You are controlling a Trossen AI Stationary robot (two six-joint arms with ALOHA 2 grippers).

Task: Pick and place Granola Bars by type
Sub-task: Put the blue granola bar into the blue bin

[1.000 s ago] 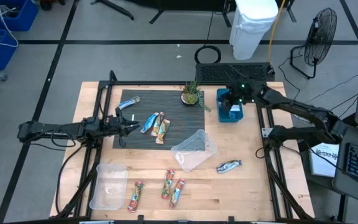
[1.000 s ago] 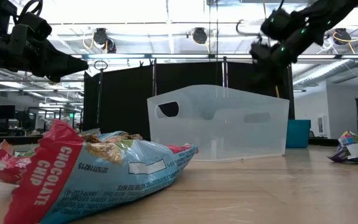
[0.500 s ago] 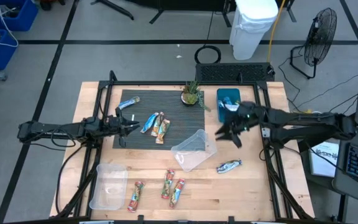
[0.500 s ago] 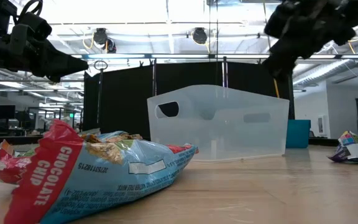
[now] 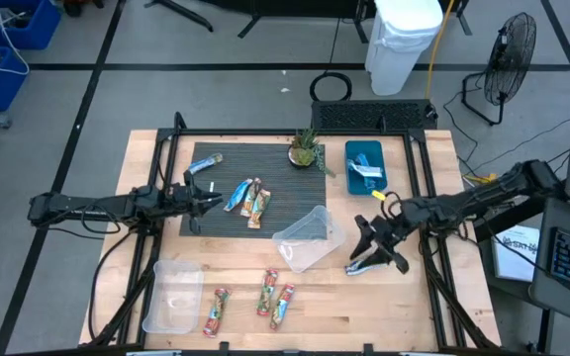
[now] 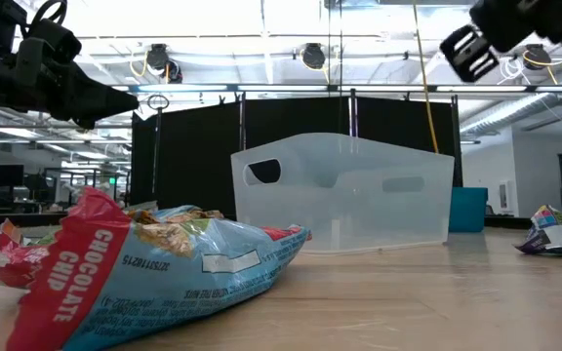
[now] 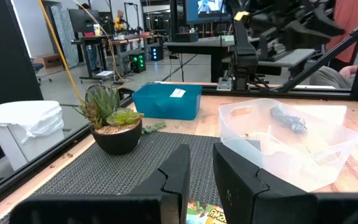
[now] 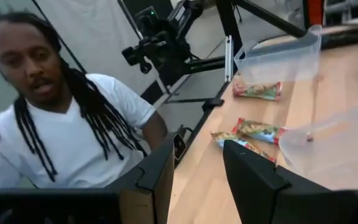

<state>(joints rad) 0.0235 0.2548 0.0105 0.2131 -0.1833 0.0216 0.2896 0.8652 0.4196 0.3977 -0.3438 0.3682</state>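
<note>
Several granola bars lie about. A silvery-blue one (image 5: pixel 364 264) lies flat on the bare wood at the right and also shows in the low view (image 6: pixel 554 232). Three orange-red-green bars (image 5: pixel 267 294) lie by the near edge. Blue and tan bars (image 5: pixel 247 200) lie on the dark mat, and more sit in the teal bin (image 5: pixel 366 166). My right gripper (image 5: pixel 377 247) hangs open high above the silvery-blue bar, well clear of it in the low view (image 6: pixel 476 49). My left gripper (image 5: pixel 206 203) waits over the mat's left part, its fingers a narrow gap apart (image 7: pixel 201 177).
A clear bin (image 5: pixel 310 237) stands at mid-table, another (image 5: pixel 173 295) stands at the near left. A potted plant (image 5: pixel 305 150) stands at the mat's far edge. A person in a white shirt (image 8: pixel 73 130) is beyond the table's near edge.
My right gripper has swung from above the teal bin toward the table's near edge and now hangs over the silvery-blue bar on the wood. The left arm and the bars have kept still.
</note>
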